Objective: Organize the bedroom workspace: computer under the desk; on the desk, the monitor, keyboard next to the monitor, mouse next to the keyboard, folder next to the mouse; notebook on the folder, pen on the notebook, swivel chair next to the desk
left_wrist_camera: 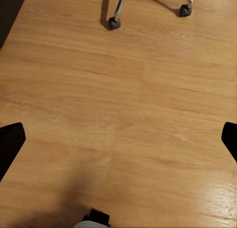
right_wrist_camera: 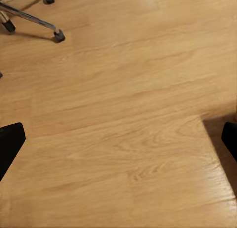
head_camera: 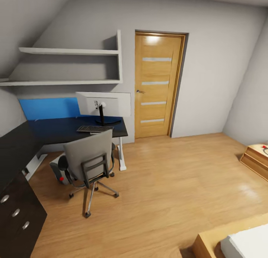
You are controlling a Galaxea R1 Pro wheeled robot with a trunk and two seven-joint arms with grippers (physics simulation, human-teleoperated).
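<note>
At the far left of the head view the desk (head_camera: pixel 18 146) runs as a black L, its drawer knobs low in the corner and its other wing along the blue wall panel (head_camera: pixel 48 108). Under that wing, partly hidden, stands the computer (head_camera: pixel 57 171), a pale box with a red light; it looks heavy and already sits where it belongs. The swivel chair (head_camera: pixel 89 157) stands just in front of the desk with its back to the camera, so the seat and any folder on it are hidden. It should roll freely on its castors, so a push or pull on the stiff backrest frame seems the sensible hold. Behind it the keyboard (head_camera: pixel 94 129) lies on the desktop just before the monitor (head_camera: pixel 104 104), which stands upright on its black stand; the keyboard looks light and rigid. Further right are the wooden door (head_camera: pixel 156 84) and bare plank floor (head_camera: pixel 178 183). Both wrist views look down at that floor: the left gripper (left_wrist_camera: pixel 118 141) and right gripper (right_wrist_camera: pixel 118 139) each show dark fingertips at opposite picture edges, spread wide and holding nothing.
</note>
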